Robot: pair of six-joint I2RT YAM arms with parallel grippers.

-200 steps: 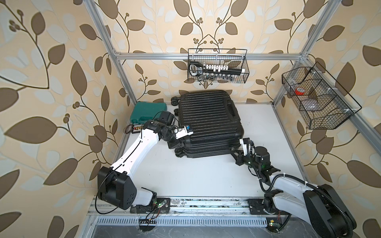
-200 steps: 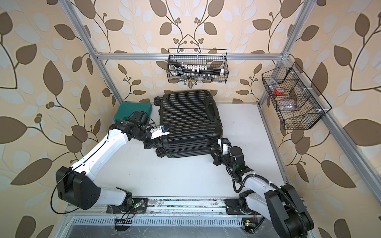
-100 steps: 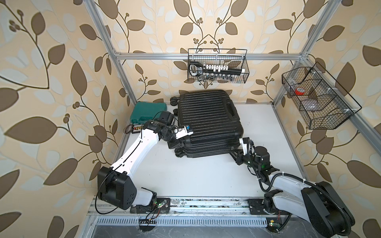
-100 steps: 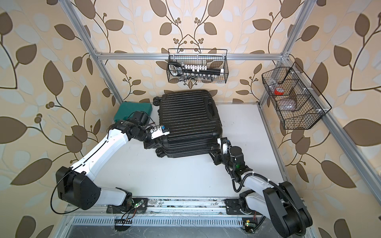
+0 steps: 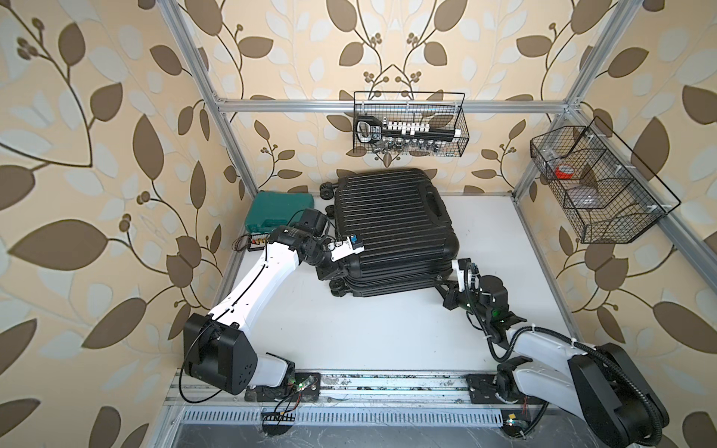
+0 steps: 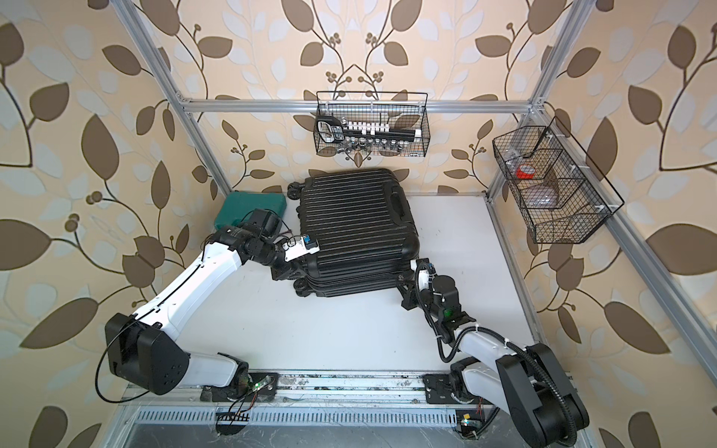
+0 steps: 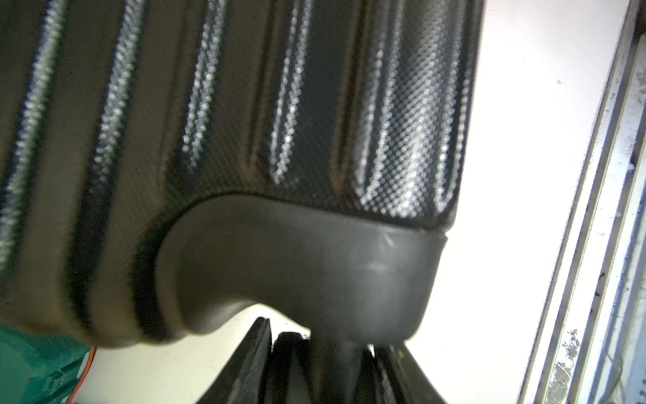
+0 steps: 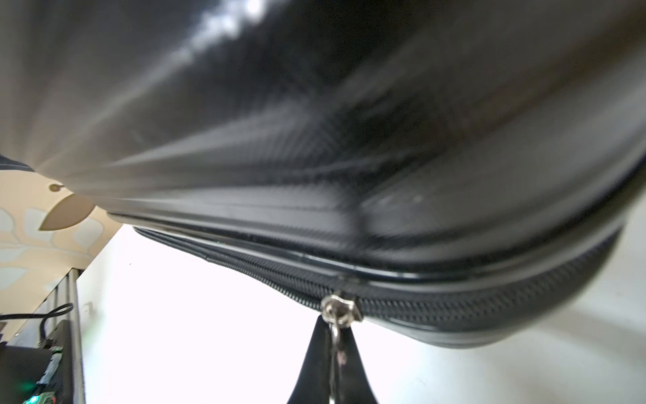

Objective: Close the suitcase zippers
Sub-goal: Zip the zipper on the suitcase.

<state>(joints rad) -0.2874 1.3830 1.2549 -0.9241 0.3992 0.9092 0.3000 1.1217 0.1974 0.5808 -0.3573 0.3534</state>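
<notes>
Black ribbed plastic takes up the far middle of the white desk [image 5: 388, 333]. The suitcase [image 5: 392, 229] lies flat there, one shell half on top of the other, toward 12 o'clock from the desk's centre and close to the back wall. Its spinner wheels face 9 o'clock, and a carry handle [image 5: 434, 201] sits on the upper shell toward 2 o'clock.

The left hand [image 5: 329, 272] is at the suitcase's 7 o'clock corner. Its wrist camera shows the fingers [image 7: 260, 363] standing either side of the stem of the grey wheel housing [image 7: 297, 273], and they look clamped on it. The textured shell fills the view just beyond.

The right hand [image 5: 442, 285] sits low at the 5 o'clock corner. Its wrist camera shows the fingers [image 8: 314, 363] pinched tight on the small metal zipper pull [image 8: 336, 335]. The pull hangs from a silver slider [image 8: 341, 309] on the zipper track [image 8: 472, 314]. That track follows the seam under a glossy black rim. On one side of the slider the teeth look meshed. On the other side I cannot tell.

A green tool case [image 5: 279, 211] rests at 10 o'clock, just beside the wheel end of the suitcase. One wire basket [image 5: 461, 128] hangs on the back wall at 12 o'clock with tools inside. A second wire basket [image 5: 620, 229] hangs on the side wall at 2 o'clock.
</notes>
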